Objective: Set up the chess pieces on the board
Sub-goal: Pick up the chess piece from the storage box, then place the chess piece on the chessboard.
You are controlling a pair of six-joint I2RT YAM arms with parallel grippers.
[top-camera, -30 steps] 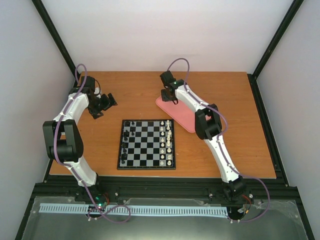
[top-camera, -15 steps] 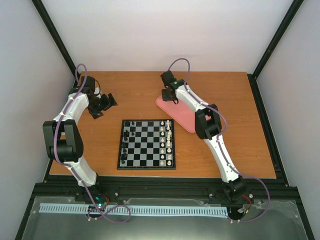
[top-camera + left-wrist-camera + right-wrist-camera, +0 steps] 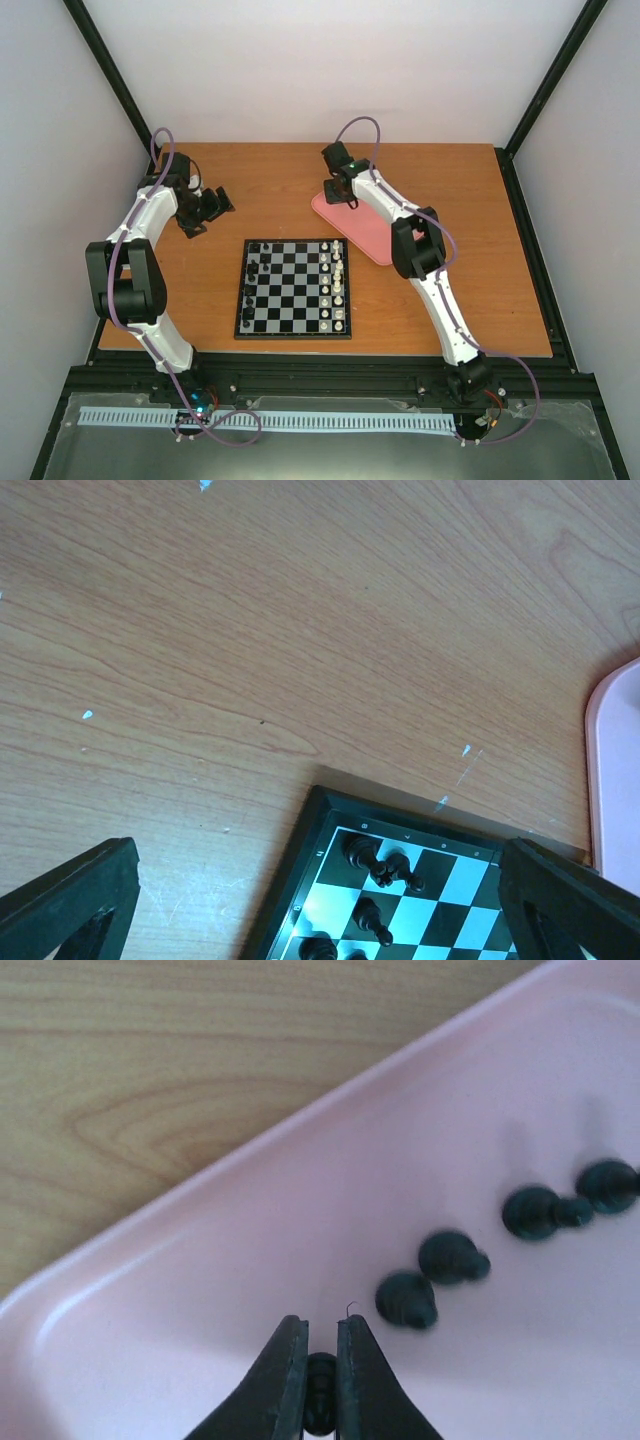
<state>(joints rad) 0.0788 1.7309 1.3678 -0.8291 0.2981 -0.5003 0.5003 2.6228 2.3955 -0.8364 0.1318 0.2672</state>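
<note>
The board (image 3: 293, 334) lies in the middle of the table, with black chess pieces (image 3: 254, 272) on its left columns and white ones (image 3: 338, 285) on its right. My right gripper (image 3: 338, 196) is down in the pink tray (image 3: 364, 236). In the right wrist view it (image 3: 320, 1338) is shut on one small black piece (image 3: 320, 1400), with several loose black pieces (image 3: 452, 1257) lying to its right. My left gripper (image 3: 213, 204) hovers open left of the board's far corner. Its wrist view shows that corner (image 3: 315, 810) and five black pieces (image 3: 380, 865) between its wide fingers (image 3: 70, 900).
The pink tray's rim (image 3: 615, 770) shows at the right edge of the left wrist view. Bare wooden table (image 3: 270, 180) lies behind the board. The frame's black posts and white walls enclose the table on three sides.
My right gripper's jaws have closed onto a black piece in the tray. Neither arm has visibly shifted, and the left gripper stays open.
</note>
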